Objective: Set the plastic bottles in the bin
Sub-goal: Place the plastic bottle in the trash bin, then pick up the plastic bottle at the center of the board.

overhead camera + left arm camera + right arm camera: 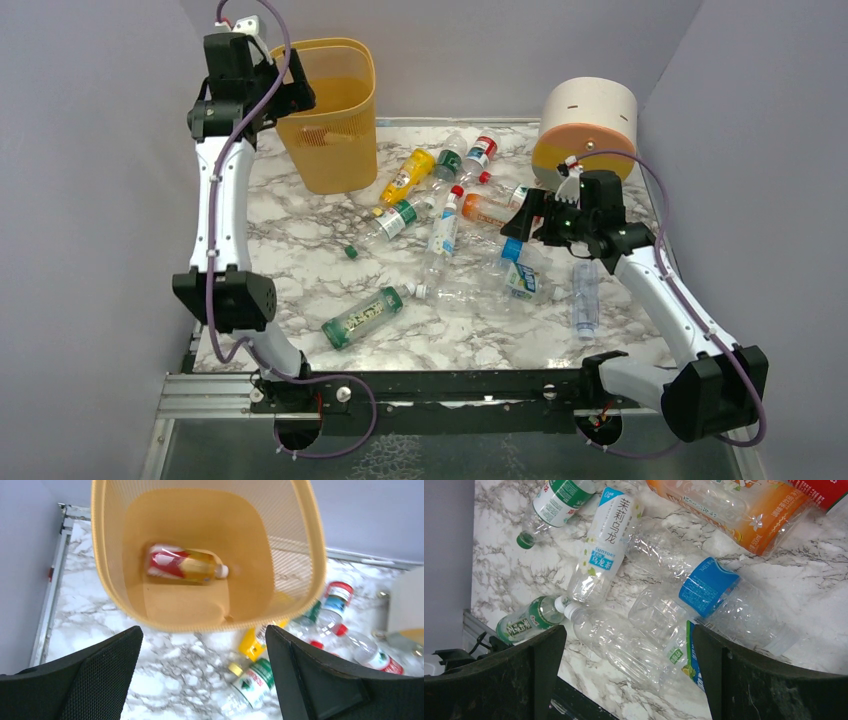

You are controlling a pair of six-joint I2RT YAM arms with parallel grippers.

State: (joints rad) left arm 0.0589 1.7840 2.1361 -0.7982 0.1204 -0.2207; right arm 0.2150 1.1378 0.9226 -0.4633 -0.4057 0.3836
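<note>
Surface (300,270): marbled white, enclosed by grey walls.
Bin (335,115): yellow-orange, stood upright at the far left; one red-labelled bottle (182,565) was seen lying on its floor.
Drum (588,122): white and orange, set at the far right.
Left tool (202,640): held above the bin's near rim, fingers spread wide, nothing pinched.
Right tool (629,635): spread wide, empty, held over a blue-banded clear bottle (704,587).
Remaining bottles (445,225): found lying scattered across the surface's middle; a green bottle (362,317) was noted apart, toward the near edge.
</note>
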